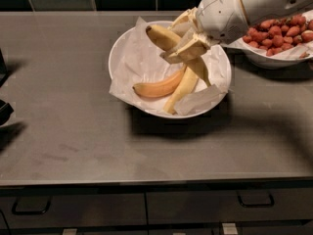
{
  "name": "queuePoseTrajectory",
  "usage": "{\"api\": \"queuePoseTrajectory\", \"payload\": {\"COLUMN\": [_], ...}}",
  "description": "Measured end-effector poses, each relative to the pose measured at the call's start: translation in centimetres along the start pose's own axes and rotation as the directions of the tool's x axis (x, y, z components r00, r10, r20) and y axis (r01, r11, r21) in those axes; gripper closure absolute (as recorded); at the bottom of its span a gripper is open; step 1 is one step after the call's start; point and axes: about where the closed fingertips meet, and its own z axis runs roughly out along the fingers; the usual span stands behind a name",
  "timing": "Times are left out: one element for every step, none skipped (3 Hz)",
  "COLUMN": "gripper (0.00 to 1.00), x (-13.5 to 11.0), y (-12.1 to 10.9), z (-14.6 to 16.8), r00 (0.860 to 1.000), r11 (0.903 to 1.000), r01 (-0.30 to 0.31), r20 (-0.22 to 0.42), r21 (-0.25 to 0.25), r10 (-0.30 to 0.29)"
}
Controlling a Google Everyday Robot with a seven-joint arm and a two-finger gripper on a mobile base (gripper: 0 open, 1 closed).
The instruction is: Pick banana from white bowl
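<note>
Cream gripper (183, 35) over white bowl (115, 58) far-right side, clenched on banana (159, 35), mid-section hid by fingers (190, 48); strawberry bowl (266, 62) cut off at rt edge.

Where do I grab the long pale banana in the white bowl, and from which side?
Take the banana at its lower-middle stretch, from above, closing across its slim width. There both flanks are bare, while higher up the orange banana touches it and the gripper, over the far side of the white bowl, hides its top.
</note>
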Motion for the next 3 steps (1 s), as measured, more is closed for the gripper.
{"api": "queuePoseTrajectory", "payload": {"gripper": [1.00, 1.00, 1.00], "x": [-2.5, -4.7, -4.9], "y": [2.8, 6.3, 6.6], "z": [-2.5, -5.5, -5.9], "r00": [0.999, 0.994, 0.993], "r11": [0.9991, 0.9921, 0.9914], "r01": [-0.038, -0.102, -0.102], "r20": [-0.005, -0.042, -0.052], "r21": [0.020, 0.073, 0.082], "r10": [0.038, 0.105, 0.106]}}
